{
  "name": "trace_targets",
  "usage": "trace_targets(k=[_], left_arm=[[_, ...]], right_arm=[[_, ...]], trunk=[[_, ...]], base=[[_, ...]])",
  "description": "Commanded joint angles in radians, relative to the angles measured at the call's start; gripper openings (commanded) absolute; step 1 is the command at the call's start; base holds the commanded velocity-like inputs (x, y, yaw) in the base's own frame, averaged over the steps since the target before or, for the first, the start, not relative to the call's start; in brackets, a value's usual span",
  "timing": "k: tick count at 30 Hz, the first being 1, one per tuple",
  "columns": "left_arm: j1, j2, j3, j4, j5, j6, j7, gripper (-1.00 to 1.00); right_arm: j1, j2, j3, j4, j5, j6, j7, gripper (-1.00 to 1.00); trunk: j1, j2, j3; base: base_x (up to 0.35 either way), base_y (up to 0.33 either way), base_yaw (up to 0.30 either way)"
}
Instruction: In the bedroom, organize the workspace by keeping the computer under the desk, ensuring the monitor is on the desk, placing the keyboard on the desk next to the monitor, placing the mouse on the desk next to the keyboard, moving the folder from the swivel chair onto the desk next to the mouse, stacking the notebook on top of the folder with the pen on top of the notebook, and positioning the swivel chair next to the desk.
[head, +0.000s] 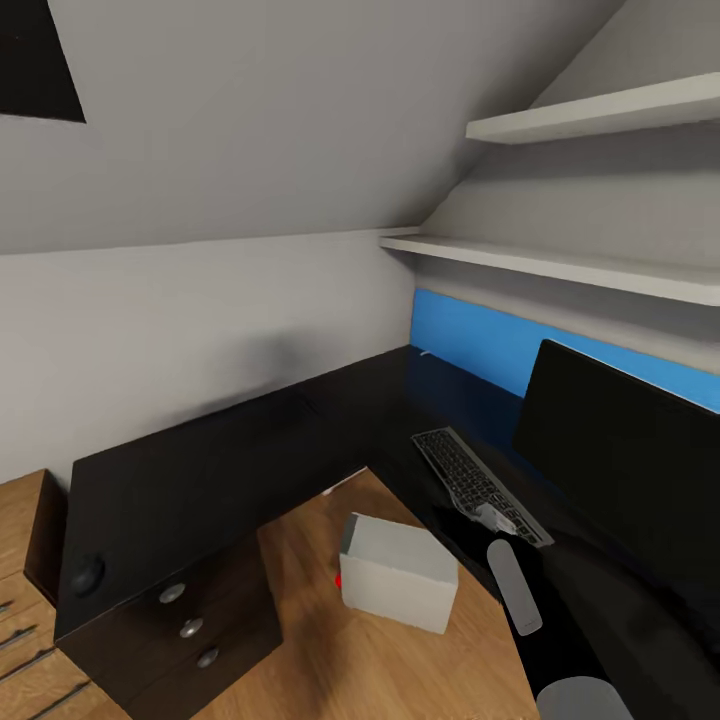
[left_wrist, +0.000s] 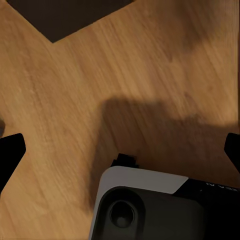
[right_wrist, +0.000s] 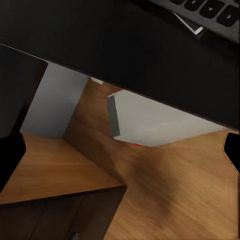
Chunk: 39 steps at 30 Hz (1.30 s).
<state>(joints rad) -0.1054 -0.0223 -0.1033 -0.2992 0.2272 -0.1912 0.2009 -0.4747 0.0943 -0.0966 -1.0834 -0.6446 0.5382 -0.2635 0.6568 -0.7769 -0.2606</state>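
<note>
You've got both grippers' jaws wide and empty; computer (head: 398, 572) off desk (head: 250, 440) inner corner looks rigid, boxy—clamp opposite side walls.

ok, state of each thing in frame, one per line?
computer: on the wood floor in the desk's inner corner, partly under the desktop edge.
monitor: upright on the desk, screen dark.
keyboard: flat on the desk, in front of the monitor.
desk: drawers shut.
left gripper: fingers spread, nothing between, over bare floor.
right gripper: fingers spread, empty, facing the computer.
</note>
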Motion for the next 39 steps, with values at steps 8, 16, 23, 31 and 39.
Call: trace_targets(k=[8,16,23,31,39], left_arm=[[0.0,0.001,-0.009,0.0,0.009,-0.004,0.006,1.0],[0.0,0.001,-0.009,0.0,0.009,-0.005,0.007,1.0],[0.0,0.001,-0.007,-0.001,0.009,-0.012,0.007,1.0],[0.0,0.001,-0.008,-0.001,0.01,-0.137,0.001,1.0],[0.0,0.001,-0.008,-0.003,0.011,-0.177,0.0,1.0]], right_arm=[[-0.001,0.001,-0.002,-0.001,-0.01,0.002,-0.007,1.0],[-0.001,0.001,-0.002,0.011,-0.012,-0.005,-0.006,1.0],[-0.001,-0.005,-0.003,0.049,-0.02,-0.079,0.032,1.0],[-0.001,-0.012,-0.006,0.055,-0.02,-0.097,0.087,1.0],[-0.001,-0.034,-0.021,0.079,-0.02,-0.131,0.094,1.0]], trunk=[[0.0,-0.001,0.002],[0.0,-0.001,0.005],[0.0,-0.001,0.008],[0.0,-0.001,0.011],[0.0,-0.001,0.014]], base=[[0.0,0.0,-0.255],[0.0,0.0,-0.255],[0.0,0.0,-0.255],[0.0,0.0,-0.254],[0.0,0.0,-0.239]])
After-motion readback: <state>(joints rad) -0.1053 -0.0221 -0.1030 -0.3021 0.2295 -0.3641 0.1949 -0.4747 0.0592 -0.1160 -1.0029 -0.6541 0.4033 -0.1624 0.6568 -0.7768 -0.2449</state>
